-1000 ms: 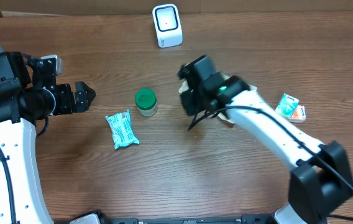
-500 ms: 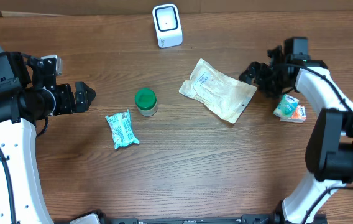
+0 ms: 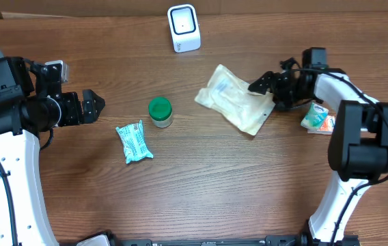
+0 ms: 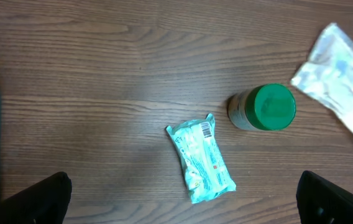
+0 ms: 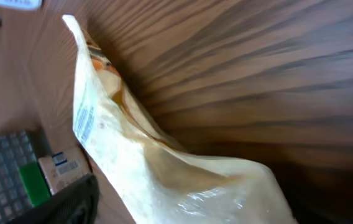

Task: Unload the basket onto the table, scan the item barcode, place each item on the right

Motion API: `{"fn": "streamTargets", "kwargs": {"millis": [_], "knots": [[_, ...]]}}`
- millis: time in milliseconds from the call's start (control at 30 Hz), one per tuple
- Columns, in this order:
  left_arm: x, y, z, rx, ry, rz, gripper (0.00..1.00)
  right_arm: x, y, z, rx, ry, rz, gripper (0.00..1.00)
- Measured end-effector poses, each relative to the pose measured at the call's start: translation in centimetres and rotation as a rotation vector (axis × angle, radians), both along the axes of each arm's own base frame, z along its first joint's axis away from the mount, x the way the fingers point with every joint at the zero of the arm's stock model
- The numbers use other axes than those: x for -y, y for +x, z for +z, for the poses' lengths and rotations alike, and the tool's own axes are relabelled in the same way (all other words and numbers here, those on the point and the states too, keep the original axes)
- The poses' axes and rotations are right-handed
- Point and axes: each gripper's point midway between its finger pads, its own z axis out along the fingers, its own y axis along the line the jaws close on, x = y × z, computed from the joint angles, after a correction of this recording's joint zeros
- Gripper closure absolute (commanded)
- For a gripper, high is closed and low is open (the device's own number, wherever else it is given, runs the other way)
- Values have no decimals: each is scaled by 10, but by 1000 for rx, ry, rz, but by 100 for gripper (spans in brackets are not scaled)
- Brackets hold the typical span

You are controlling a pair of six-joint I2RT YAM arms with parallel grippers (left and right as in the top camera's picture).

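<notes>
Overhead, the wooden table (image 3: 201,191) is carrying everything. The cream pouch (image 3: 231,99), the largest item, is lying right of centre, well below the white scanner (image 3: 184,27) at the far edge. Nothing is standing between them. A teal packet (image 3: 134,141) is resting left of centre, barcode up, with a green-lidded jar (image 3: 160,111) just beside it. A small teal-and-orange packet (image 3: 319,117) is sitting by the right arm.

The left fingers (image 4: 46,199) are spread as wide as they go, holding nothing and hovering well left of the teal packet. The right fingers (image 3: 257,85) are parted, straddling the pouch's right edge and touching it without clamping.

Half a second earlier they were hanging clear of the pouch to its right. Now they are reaching in, and that edge is bunching up.
</notes>
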Motion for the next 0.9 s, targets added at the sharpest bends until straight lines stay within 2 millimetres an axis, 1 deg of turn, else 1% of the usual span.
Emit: {"fn": "streamTargets", "kwargs": {"millis": [33,67,100,133,200,267,400,467,567,633,700,733,767,833,867,900], "knots": [[0,0,0,0,0,0,0,-9,0,-2,3,14,20,54],[0,0,0,0,0,0,0,-19,-1,-6,3,21,42,71],[0,0,0,0,0,0,0,-24,-1,-8,8,26,56,83],[0,0,0,0,0,0,0,-36,-4,-14,3,31,80,95],[0,0,0,0,0,0,0,-49,-8,-22,-6,43,111,96],[0,0,0,0,0,0,0,-59,-12,-24,-14,52,131,96],[0,0,0,0,0,0,0,-59,-13,-24,-20,54,132,96],[0,0,0,0,0,0,0,-58,-17,-24,-38,54,129,96],[0,0,0,0,0,0,0,-50,-26,-19,-55,5,126,96],[0,0,0,0,0,0,0,-42,-29,0,-29,-64,115,96],[0,0,0,0,0,0,0,-33,-25,40,66,-166,97,96],[0,0,0,1,1,0,1,-30,-25,52,95,-203,91,96],[0,0,0,0,0,0,0,-29,-26,71,142,-241,86,96],[0,0,0,0,0,0,0,-26,-35,120,267,-432,56,96],[0,0,0,0,0,0,0,-26,-38,129,296,-473,51,96],[0,0,0,1,1,0,0,-33,-51,161,401,-625,43,96]]}}
